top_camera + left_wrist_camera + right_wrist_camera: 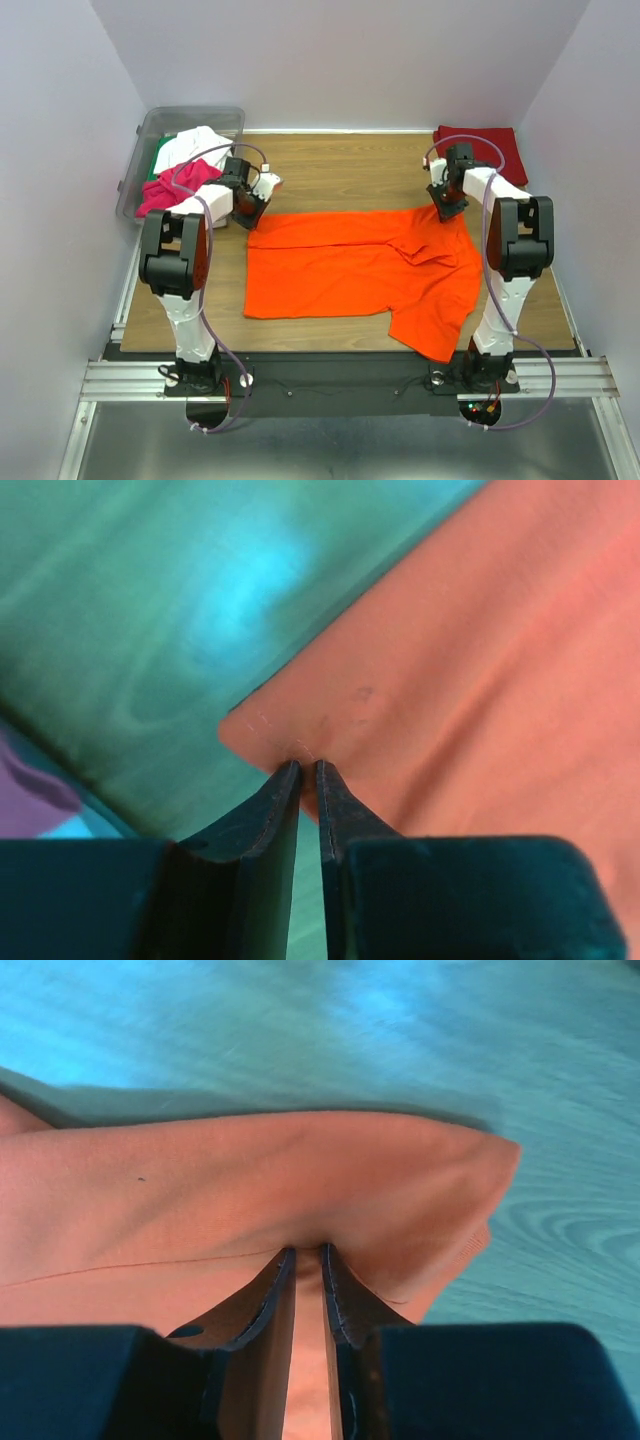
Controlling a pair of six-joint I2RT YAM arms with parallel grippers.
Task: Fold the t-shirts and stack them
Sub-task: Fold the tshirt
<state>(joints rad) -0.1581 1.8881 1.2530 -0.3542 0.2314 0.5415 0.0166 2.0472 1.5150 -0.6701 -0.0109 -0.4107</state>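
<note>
A bright orange t-shirt [340, 270] lies spread across the middle of the wooden table [330, 170], one sleeve trailing toward the near right. My left gripper [249, 213] sits at its far left corner. In the left wrist view the left gripper [307, 770] has narrow jaws pinching the edge of that orange corner [480, 680]. My right gripper [447, 207] is at the shirt's far right edge. In the right wrist view the right gripper [308, 1252] is shut on a raised fold of the orange cloth [200, 1190]. A dark red t-shirt [485, 148] lies folded at the back right corner.
A clear plastic bin [140, 150] stands at the back left, holding a white shirt [195, 143], a magenta one [165, 190] and a bit of green cloth [160, 160]. Grey walls close in the table on three sides. Bare wood shows behind the orange shirt.
</note>
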